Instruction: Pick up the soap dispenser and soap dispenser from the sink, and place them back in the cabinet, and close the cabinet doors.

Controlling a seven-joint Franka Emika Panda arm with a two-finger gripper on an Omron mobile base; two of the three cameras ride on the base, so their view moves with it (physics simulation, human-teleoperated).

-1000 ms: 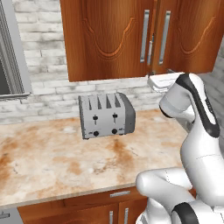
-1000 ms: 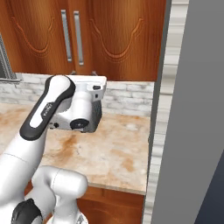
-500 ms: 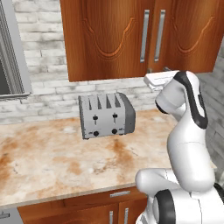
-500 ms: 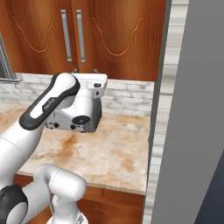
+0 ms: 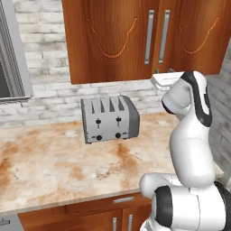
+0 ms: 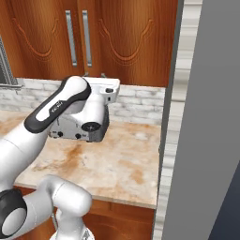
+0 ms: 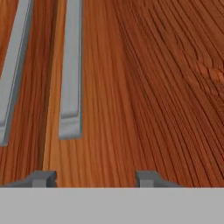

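Both cabinet doors (image 5: 135,38) are closed above the bench (image 5: 58,167). The tool (image 7: 94,178) is spread and grasps nothing, close under the right door; only its tips show, tops of doors cut off.

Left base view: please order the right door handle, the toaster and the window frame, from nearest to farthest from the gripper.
The gripper is raised just under the cabinet doors.
1. Right door handle: directly above the gripper, nearest.
2. Toaster: on the counter, below and to the left.
3. Window frame: at the far left edge, farthest.
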